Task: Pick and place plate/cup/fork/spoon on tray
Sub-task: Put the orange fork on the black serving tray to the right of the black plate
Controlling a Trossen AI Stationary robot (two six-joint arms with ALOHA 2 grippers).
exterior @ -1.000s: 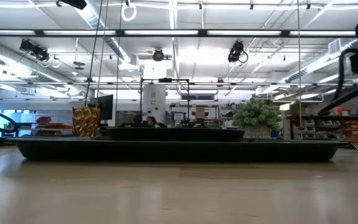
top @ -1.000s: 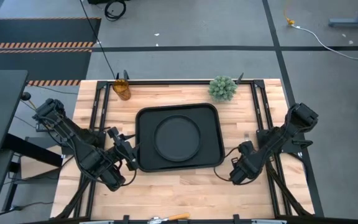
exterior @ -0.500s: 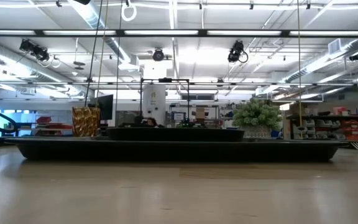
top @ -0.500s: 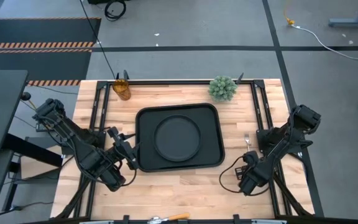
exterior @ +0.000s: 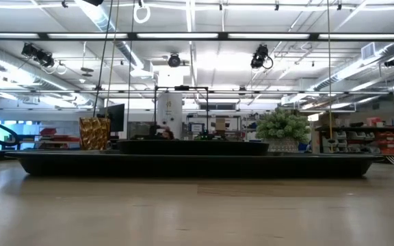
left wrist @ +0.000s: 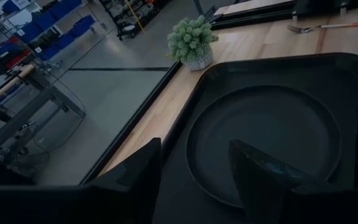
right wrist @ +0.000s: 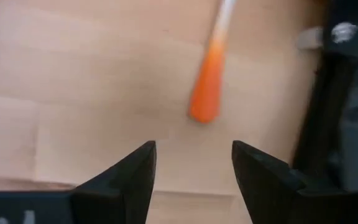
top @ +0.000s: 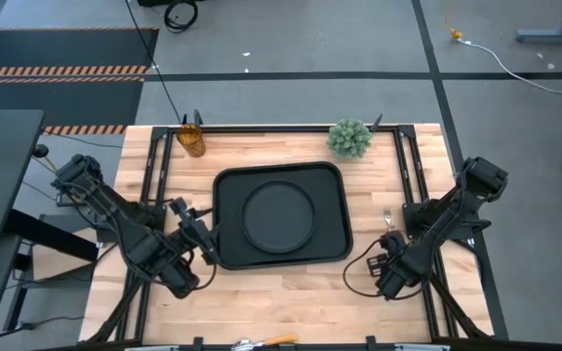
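Observation:
The black tray point(top: 224, 185) lies mid-table with the round plate point(top: 278, 214) flat in it; both show in the low view, the tray point(exterior: 197, 166) under the plate point(exterior: 190, 145). The amber cup point(top: 191, 140) stands at the far left. The fork point(top: 387, 216) lies on the wood right of the tray, and its orange handle point(right wrist: 207, 93) shows in the right wrist view. My right gripper point(top: 390, 250) point(right wrist: 193, 148) is open just short of the handle's end. My left gripper point(top: 206, 237) point(left wrist: 194, 146) is open at the tray's left rim. I cannot make out the spoon.
A spiky green plant point(top: 349, 138) in a pot stands at the far edge, right of the cup. A small orange-and-pale item point(top: 266, 340) lies at the table's near edge. Black frame rails point(top: 410, 166) run along the table's sides. Bare wood lies in front of the tray.
My right gripper has moved a little toward the near edge, away from the tray's near right corner, uncovering the fork's tines. The tray, plate and cup have kept still.

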